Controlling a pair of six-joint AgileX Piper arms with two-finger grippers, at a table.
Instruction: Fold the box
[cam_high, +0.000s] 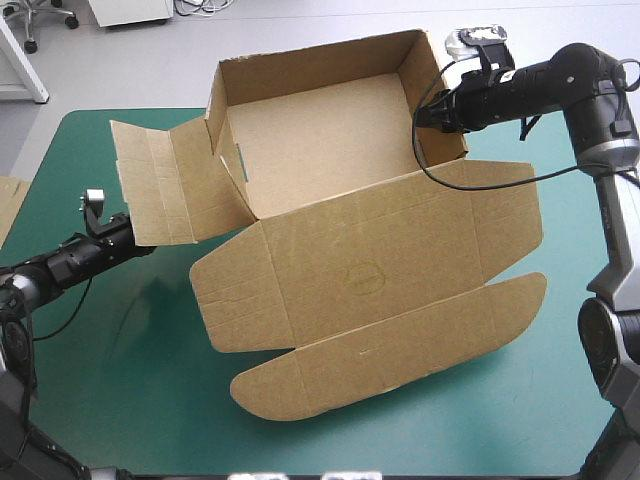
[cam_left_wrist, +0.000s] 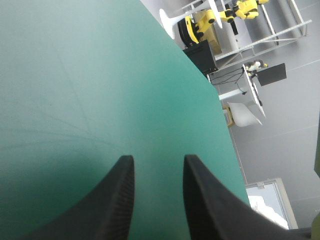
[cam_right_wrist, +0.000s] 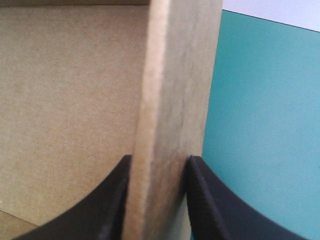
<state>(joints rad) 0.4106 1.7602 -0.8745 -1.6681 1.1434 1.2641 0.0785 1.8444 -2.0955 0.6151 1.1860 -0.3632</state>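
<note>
Brown cardboard box (cam_high: 340, 150) sits mid-table on the teal-green cover (cam_high: 120, 400), tray walls up, lid flat toward the near edge. Right black-fingered gripper (cam_right_wrist: 159, 162) pinches the right wall. Left gripper (cam_left_wrist: 157, 162) is parted and empty, beside the splayed left flap (cam_high: 165, 185). Likely the wall-forming step; next, that flap needs raising and tucking.

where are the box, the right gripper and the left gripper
box (cam_high: 350, 270), high view, flat lid panel
right gripper (cam_right_wrist: 160, 162), right wrist view, midway between fingertips
left gripper (cam_left_wrist: 157, 162), left wrist view, midway between fingertips
</note>
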